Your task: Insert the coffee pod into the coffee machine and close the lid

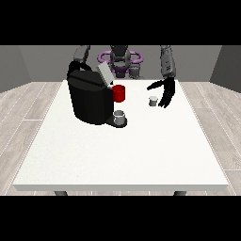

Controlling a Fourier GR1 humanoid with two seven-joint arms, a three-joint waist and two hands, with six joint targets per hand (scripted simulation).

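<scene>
Coffee pod (153, 100) is seen on the desk (141, 150) just beside spread, empty fingers (164, 99) of the hand at the view's right (167, 92); pod could be tipped if clipped during closing.

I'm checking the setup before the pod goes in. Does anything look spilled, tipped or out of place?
Nothing stands out. The coffee machine stands upright with its lid raised, a cup on its base. The coffee pod sits upright on the table beside the hand at the view's right. No spills.
</scene>
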